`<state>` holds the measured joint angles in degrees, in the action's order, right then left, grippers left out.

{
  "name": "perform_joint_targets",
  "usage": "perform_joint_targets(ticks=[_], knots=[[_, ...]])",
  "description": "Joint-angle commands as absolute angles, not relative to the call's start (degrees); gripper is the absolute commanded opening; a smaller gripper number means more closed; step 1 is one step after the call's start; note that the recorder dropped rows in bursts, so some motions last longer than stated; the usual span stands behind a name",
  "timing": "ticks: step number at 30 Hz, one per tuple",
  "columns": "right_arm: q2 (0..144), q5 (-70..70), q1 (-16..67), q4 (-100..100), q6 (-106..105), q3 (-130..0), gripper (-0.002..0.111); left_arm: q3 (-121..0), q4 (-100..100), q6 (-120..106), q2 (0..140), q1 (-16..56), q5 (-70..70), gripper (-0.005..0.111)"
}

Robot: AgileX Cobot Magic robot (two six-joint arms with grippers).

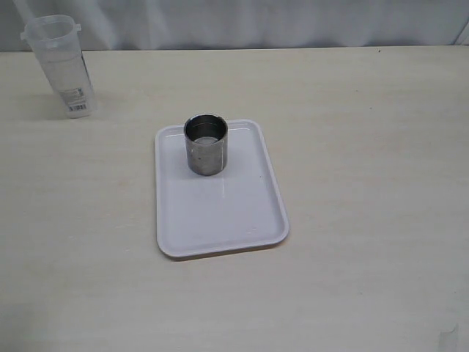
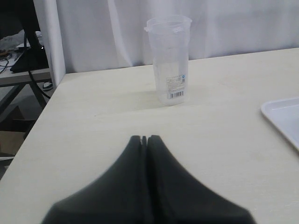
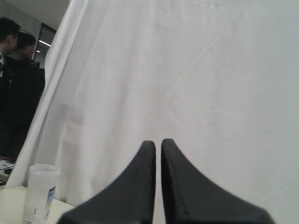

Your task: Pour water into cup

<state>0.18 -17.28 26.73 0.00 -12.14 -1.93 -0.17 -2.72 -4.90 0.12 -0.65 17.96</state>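
The steel cup (image 1: pixel 206 144) stands upright on the far part of a white tray (image 1: pixel 220 213) at the table's middle. A tall translucent plastic container (image 1: pixel 60 66) with a blue-and-white label stands at the far left; it also shows in the left wrist view (image 2: pixel 169 59) and the right wrist view (image 3: pixel 39 192). Any water in it is too faint to see. My left gripper (image 2: pixel 144 138) is shut and empty, low over the table, a stretch short of the container. My right gripper (image 3: pixel 158 143) is shut and empty, raised and facing the white curtain. Neither gripper shows in the exterior view.
The tray's corner (image 2: pixel 282 119) shows in the left wrist view. A white curtain (image 1: pixel 242 22) hangs behind the table. Beyond the table's left edge are a desk and cables (image 2: pixel 21 60). People (image 3: pixel 14 70) stand past the curtain's edge.
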Motion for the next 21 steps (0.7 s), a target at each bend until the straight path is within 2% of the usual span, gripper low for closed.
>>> perform_joint_targets(ticks=[1, 9, 15, 21], knots=[[0.0, -21.98, 26.67, 6.73, -21.32, 0.0, 0.004, 0.0, -2.46, -4.66, 0.0, -0.28, 17.52, 0.0], [0.0, -19.19, 21.49, 6.61, -21.82, 0.0, 0.004, 0.0, -2.46, -4.66, 0.0, -0.28, 17.52, 0.0], [0.0, -10.97, 14.1, 6.61, -19.76, 0.0, 0.004, 0.0, -2.46, -4.66, 0.0, -0.28, 17.52, 0.0], [0.0, 0.0, 5.34, 0.57, -7.47, 0.0, 0.004, 0.0, -2.46, -4.66, 0.0, -0.28, 17.52, 0.0]])
